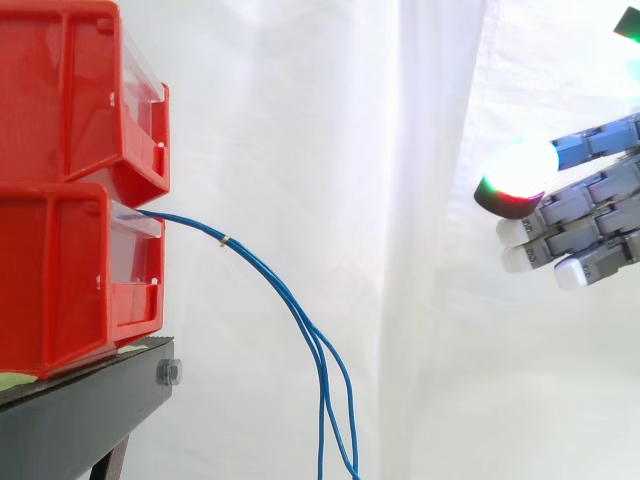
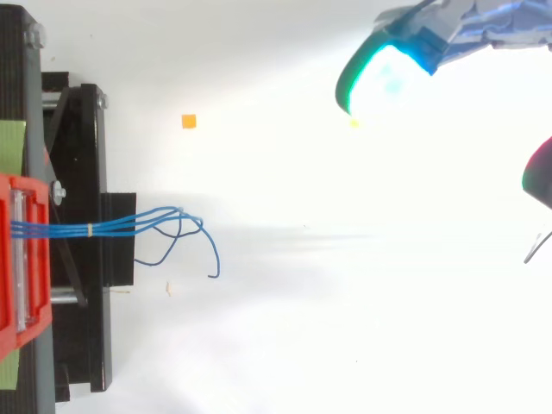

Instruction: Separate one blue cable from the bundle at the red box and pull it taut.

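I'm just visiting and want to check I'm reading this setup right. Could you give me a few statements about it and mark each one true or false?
1. The blue cables come out of the lower red bin. True.
2. The hand is gripping one cable. False: it is off to the side with straight fingers, well apart from the cables.
3. A small yellow band ties the cables together near the bin. True.
4. The cables are stretched tight. False: they droop downward, slack.
5. The bins rest on a wooden table. False: they rest on a black stand.
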Controlling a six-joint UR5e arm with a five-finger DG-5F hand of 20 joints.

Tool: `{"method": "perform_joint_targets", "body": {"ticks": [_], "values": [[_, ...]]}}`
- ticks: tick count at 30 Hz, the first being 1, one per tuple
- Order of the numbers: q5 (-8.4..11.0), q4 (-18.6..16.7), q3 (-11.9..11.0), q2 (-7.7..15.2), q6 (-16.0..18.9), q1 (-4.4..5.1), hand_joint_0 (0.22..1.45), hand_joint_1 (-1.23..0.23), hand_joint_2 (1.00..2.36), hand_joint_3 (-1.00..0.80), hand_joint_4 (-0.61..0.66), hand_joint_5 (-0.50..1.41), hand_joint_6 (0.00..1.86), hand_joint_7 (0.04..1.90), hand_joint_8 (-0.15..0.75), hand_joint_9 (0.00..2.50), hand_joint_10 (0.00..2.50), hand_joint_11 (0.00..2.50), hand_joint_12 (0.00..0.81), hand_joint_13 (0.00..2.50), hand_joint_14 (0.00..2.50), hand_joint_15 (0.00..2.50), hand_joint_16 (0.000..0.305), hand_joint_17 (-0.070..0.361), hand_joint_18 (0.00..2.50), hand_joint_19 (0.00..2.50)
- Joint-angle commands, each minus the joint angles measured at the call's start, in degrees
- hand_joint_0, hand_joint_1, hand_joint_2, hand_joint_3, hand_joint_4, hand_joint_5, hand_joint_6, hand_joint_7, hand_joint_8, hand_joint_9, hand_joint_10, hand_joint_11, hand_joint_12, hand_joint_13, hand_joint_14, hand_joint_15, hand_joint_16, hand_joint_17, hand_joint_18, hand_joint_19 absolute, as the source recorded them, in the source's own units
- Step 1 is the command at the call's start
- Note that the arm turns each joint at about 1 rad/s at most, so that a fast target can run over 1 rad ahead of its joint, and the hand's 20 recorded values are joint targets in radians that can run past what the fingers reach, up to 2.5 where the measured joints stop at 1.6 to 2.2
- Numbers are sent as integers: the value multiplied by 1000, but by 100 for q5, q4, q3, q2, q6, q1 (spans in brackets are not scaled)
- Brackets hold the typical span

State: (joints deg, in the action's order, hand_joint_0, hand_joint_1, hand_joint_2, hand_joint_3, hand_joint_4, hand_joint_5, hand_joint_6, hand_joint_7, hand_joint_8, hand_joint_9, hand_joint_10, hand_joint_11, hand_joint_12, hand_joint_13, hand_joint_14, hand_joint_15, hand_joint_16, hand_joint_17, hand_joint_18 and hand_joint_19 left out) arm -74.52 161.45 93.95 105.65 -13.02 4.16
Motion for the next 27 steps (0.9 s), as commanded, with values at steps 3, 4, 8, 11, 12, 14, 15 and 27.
{"method": "perform_joint_targets", "body": {"ticks": [3, 4, 8, 11, 12, 14, 15, 27], "values": [[-28, -17, -228, 290, -192, 6, 577, -592, 1000, -489, 229, -243, 502, 748, 328, 256, 5, 254, 382, 178, 5, 157, 55, 124, 269, 417], [-28, -26, -246, 316, -184, 6, 577, -592, 1001, -488, 229, -243, 502, 746, 328, 256, 5, 246, 382, 178, 4, 157, 55, 124, 270, 416], [-1, -78, -299, 431, -175, 6, 577, -591, 1000, -489, 228, -243, 502, 743, 330, 262, 5, 256, 382, 179, 4, 161, 55, 124, 270, 416], [16, -193, -299, 431, -210, 6, 576, -591, 1001, -488, 228, -243, 502, 743, 331, 264, 6, 257, 382, 180, 4, 160, 55, 124, 272, 416], [25, -210, -299, 431, -219, 6, 577, -591, 1001, -489, 229, -243, 502, 744, 330, 264, 5, 257, 382, 180, 4, 158, 55, 124, 272, 416], [52, -219, -299, 448, -245, 6, 577, -591, 1001, -488, 229, -243, 502, 747, 330, 265, 5, 258, 382, 180, 5, 157, 55, 124, 272, 416], [43, -228, -299, 545, -219, -12, 577, -591, 1001, -487, 218, -247, 502, 745, 330, 265, 5, 254, 382, 181, 4, 157, 55, 124, 272, 416], [43, -720, -325, 738, -412, -38, 577, -591, 1001, -490, 172, -265, 502, 731, 323, 249, 5, 248, 384, 187, 4, 165, 55, 124, 284, 422]]}}
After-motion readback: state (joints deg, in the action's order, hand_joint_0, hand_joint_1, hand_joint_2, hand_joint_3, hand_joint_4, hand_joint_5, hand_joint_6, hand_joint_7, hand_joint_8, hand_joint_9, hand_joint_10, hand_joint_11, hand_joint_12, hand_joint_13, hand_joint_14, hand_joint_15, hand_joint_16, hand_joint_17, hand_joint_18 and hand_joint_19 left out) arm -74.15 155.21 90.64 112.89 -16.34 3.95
